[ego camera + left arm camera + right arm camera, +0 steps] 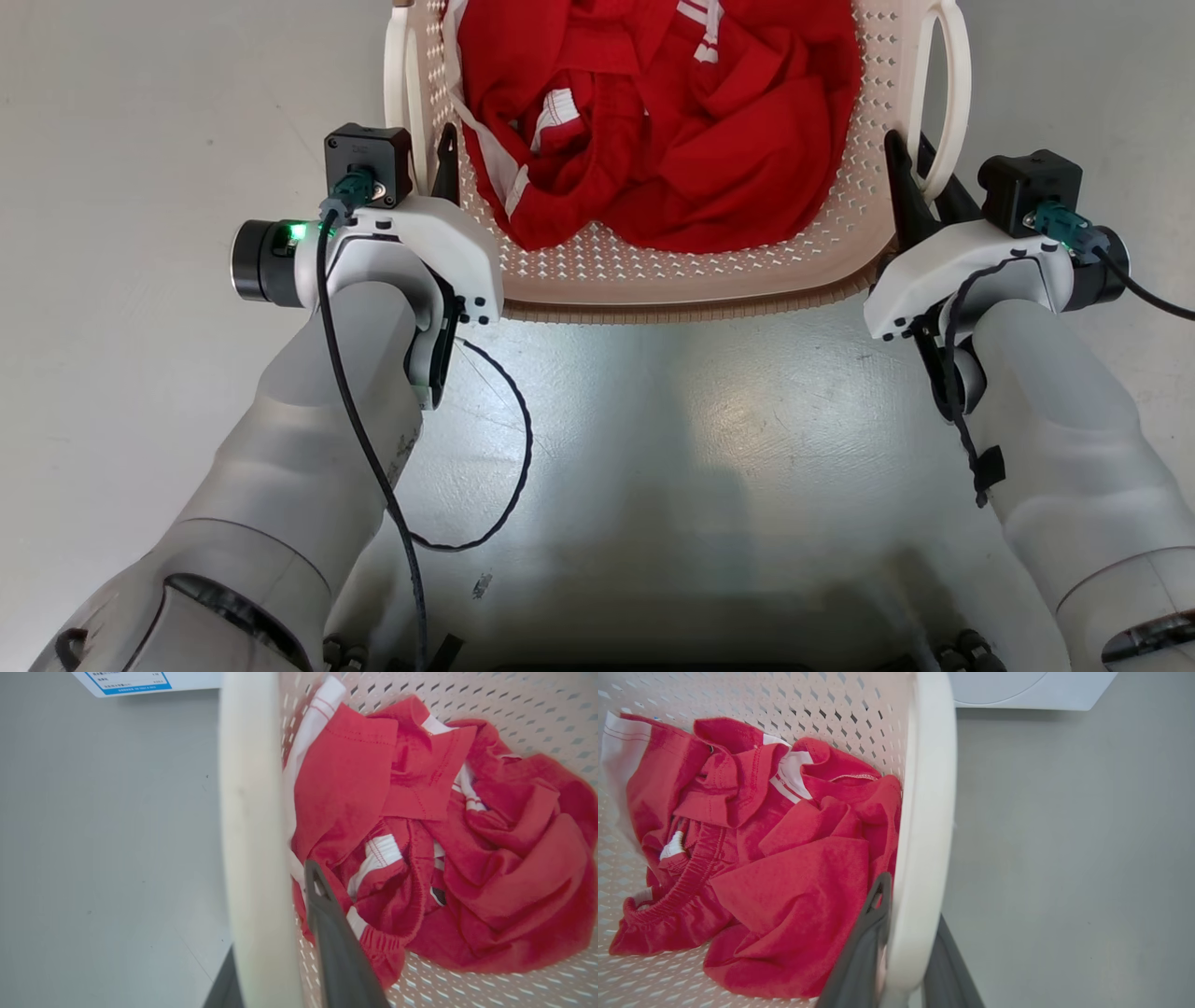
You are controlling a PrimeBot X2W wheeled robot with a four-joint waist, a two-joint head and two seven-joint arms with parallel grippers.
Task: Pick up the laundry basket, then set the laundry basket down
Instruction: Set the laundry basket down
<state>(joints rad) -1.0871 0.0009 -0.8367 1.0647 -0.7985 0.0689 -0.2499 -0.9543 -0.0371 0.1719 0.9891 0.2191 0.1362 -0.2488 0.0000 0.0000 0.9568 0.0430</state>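
Laundry basket (672, 301) dead ahead of the robot, right between its 2 arms, cream perforated walls and a brown woven-look rim along the near edge. Inside it is a tumbled heap of red clothes (672, 121) with white stripes and trim, spread across the bottom and up against both side walls. How many garments make up the heap, I cannot tell.

Left gripper (431, 161) is pinching the left handle (400, 93). The left wrist view shows 1 dark finger inside the basket, right by the red cloth, and the other outside, with the white band between them. Right gripper (920, 166) does the same on the right handle (952, 93), with 1 finger inside, 1 outside, and the jaws pressed onto the white loop.

Under it all is a smooth grey floor (140, 140), glossy enough nearer the robot to throw back a pale sheen. Whether the laundry basket rests on that floor or hangs just above it, I cannot tell. Beyond the basket, the right wrist view shows a white appliance (1031, 690) standing on the floor, and the left wrist view catches a white panel with a blue-edged label (135, 681).

The count: 1 basket, 2 handles, 2 grippers, 1 on each handle, and 1 heap of red laundry.
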